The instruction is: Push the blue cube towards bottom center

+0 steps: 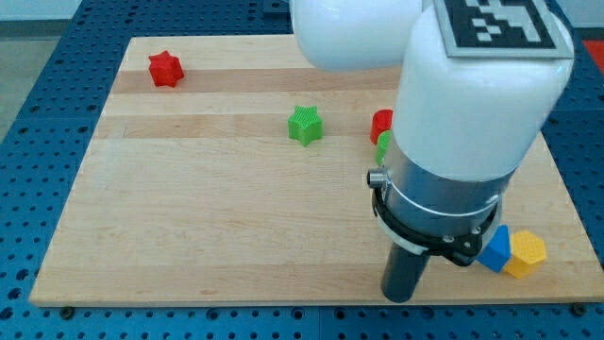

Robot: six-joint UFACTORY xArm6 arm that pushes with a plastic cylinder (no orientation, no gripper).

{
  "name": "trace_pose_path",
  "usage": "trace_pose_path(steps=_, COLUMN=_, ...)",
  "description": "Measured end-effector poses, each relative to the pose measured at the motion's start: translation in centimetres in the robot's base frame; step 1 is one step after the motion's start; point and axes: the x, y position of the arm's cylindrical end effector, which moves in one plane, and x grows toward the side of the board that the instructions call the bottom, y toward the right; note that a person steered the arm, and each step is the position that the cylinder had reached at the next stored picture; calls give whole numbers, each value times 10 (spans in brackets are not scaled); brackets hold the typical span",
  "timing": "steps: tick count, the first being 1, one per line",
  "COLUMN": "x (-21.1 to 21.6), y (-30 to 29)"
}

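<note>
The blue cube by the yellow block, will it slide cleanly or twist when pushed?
The blue cube looks rigid and flat-faced, so it should slide, not roll. It touches the yellow block, which may drag along or twist it. My tip sits to its left in the view.

— What was the board made of?
— Pale wood, smooth and matt. Above it, my white arm shell looked glossy plastic; the blue cube on it looked matt plastic.

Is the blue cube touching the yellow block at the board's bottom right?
Touching. In the camera view the blue cube and the yellow block sit side by side with no board visible between them; the arm hides the cube's left part.
</note>
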Motion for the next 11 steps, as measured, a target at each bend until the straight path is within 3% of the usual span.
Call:
trace_pose_path(steps=3, x=0, y=15)
trace_pose_path(steps=4, x=0, y=57)
trace_pose_path(steps=5, x=0, y=59)
trace_pose_path(steps=6, x=-54, y=59)
trace_pose_path(steps=8, x=-103, y=59)
trace_pose_path(steps=11, x=-98, y=-1)
